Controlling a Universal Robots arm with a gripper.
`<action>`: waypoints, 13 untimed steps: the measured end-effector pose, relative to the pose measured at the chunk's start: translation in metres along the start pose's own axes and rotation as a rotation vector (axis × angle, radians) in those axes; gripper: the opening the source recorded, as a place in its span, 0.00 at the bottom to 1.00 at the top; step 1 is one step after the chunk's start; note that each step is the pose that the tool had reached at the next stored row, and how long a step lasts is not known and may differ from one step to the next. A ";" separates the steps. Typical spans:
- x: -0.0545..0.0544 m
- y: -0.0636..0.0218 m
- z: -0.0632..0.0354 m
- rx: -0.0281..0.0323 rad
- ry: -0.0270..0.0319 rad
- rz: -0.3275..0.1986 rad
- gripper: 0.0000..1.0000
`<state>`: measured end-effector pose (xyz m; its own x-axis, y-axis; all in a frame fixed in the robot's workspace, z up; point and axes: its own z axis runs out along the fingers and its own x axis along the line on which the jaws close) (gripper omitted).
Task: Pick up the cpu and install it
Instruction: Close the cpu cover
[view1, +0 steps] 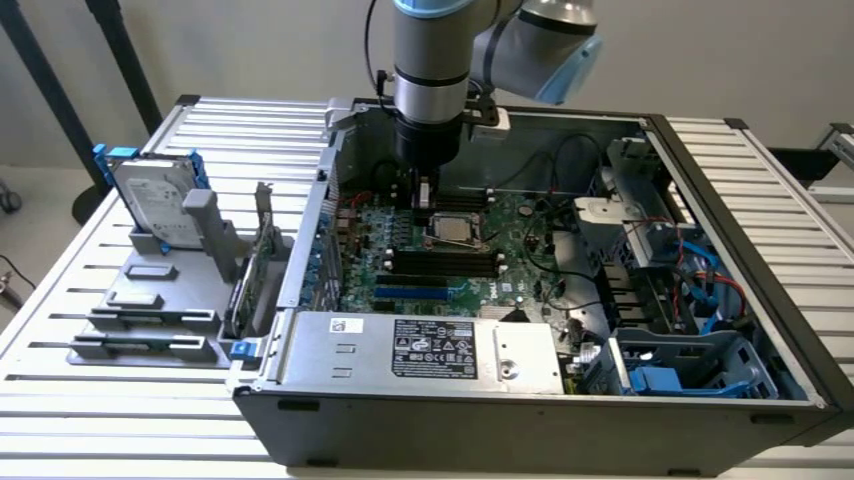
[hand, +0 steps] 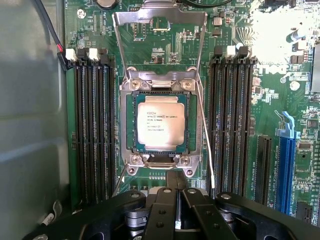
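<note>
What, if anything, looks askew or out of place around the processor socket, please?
Nothing stands out: the cpu lies flat and square in its socket, whose metal load plate stands swung open.

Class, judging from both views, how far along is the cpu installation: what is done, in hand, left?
Done: the cpu lies flat in the socket. In hand: the shut gripper hovers near it, holding nothing. Left: the retention frame stands raised, not clamped down.
</note>
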<state>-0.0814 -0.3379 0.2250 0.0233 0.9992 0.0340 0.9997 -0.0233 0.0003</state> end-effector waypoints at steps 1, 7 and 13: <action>0.000 0.0000 0.0000 0.0000 0.0000 0.000 0.11; 0.000 0.0013 0.0000 0.0001 0.0004 -0.001 0.11; 0.001 0.0272 -0.0048 0.0021 0.0097 -0.002 0.11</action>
<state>-0.0541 -0.3380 0.2298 0.0217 0.9988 0.0437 0.9998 -0.0216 -0.0018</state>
